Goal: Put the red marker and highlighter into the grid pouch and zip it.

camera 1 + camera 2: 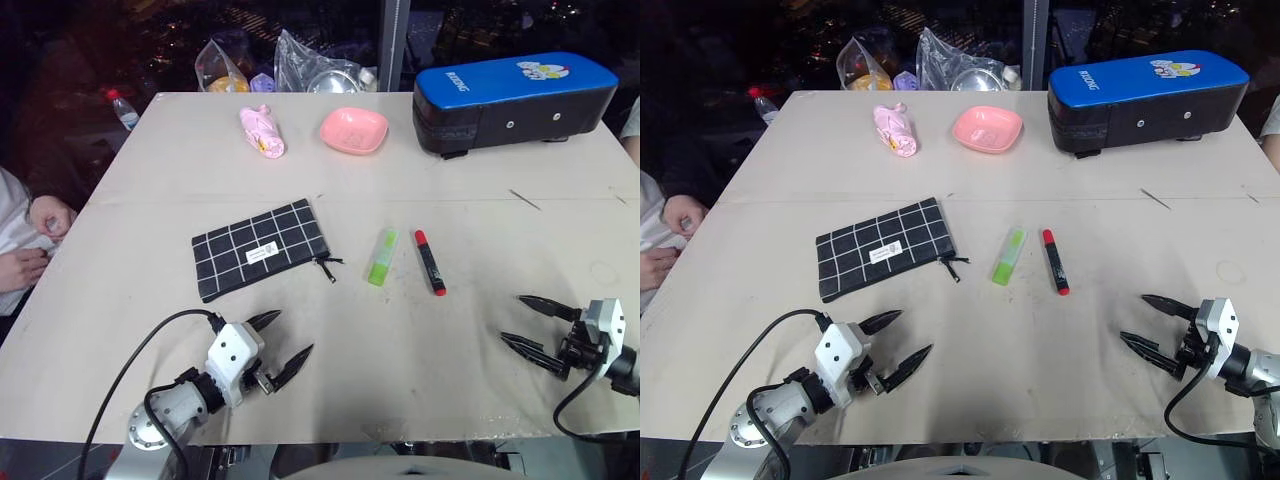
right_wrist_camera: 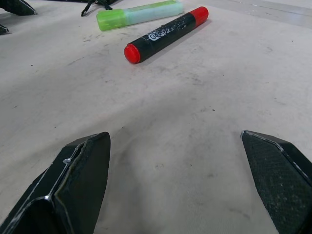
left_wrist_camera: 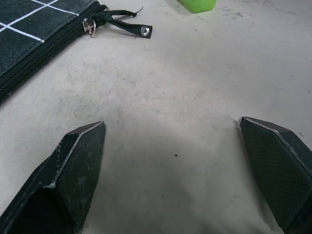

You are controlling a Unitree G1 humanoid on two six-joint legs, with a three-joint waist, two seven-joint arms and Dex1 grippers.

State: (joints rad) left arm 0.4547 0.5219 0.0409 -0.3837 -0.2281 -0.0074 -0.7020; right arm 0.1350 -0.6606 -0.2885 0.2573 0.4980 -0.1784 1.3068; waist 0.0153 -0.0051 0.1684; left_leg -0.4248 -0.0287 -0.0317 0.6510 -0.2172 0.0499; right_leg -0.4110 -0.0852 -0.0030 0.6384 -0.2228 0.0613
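The grid pouch (image 1: pixel 262 248) lies flat and zipped on the table's middle left, its zipper pull (image 3: pixel 119 24) trailing toward the pens. To its right the lime-green highlighter (image 1: pixel 382 257) and the red marker (image 1: pixel 430 262) lie side by side, apart from each other. My left gripper (image 1: pixel 282 344) hovers open near the front edge, in front of the pouch, nothing between its fingers. My right gripper (image 1: pixel 530 322) stands open at the front right, pointing toward the marker (image 2: pixel 165 34) and highlighter (image 2: pixel 139 14), empty.
At the back stand a big blue-and-black case (image 1: pixel 510 100), a pink dish (image 1: pixel 354 130), a pink wrapped item (image 1: pixel 262 131) and plastic bags (image 1: pixel 270 65). A person's hands (image 1: pixel 35 240) rest at the table's left edge.
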